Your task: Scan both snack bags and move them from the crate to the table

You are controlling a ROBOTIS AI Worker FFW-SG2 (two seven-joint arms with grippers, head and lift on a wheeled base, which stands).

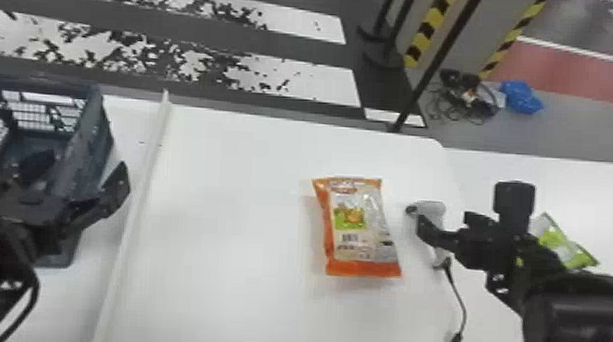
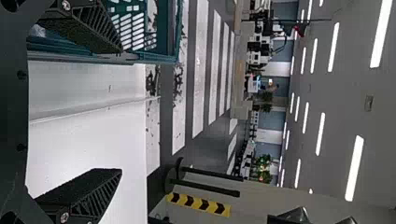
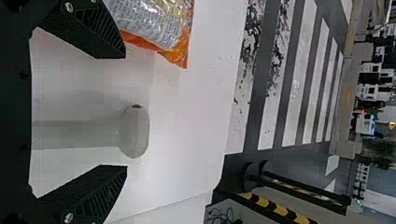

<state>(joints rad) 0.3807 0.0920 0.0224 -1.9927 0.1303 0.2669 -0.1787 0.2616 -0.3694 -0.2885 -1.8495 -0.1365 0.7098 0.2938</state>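
Worn white stripes run across the dark grey floor [image 1: 177, 36] beyond the work area, and I can see black-and-yellow warning strips [image 1: 430, 29] near some slim black poles [image 1: 438, 65]. A crumpled blue bundle [image 1: 522, 96] lies on the floor beside a tangle of dark cables [image 1: 462, 98].

Closer in is the smooth white table [image 1: 228, 204], with a raised pale strip [image 1: 139, 189] running along it. On the left stands the blue-grey plastic crate with slotted walls [image 1: 96, 142]; part of its inside is hidden from me by the left arm.

The left tool [image 1: 85, 165] is at the crate, its black fingers well apart with nothing between them. One finger shows over the crate side, the other toward the open part of the table.

Between the pale strip and the scanner, the orange snack bag with a pale printed panel [image 1: 360, 226] lies flat on the table, panel up and barcode showing. The light grey handheld scanner [image 1: 436, 210] is just beside it, a thin black cord [image 1: 463, 306] trailing from its handle.

Over at the scanner is the right tool [image 1: 468, 210], its fingers spread wide and gripping nothing. Farther right, partly behind the right arm, lies a glossy green-and-white snack bag [image 1: 566, 249].
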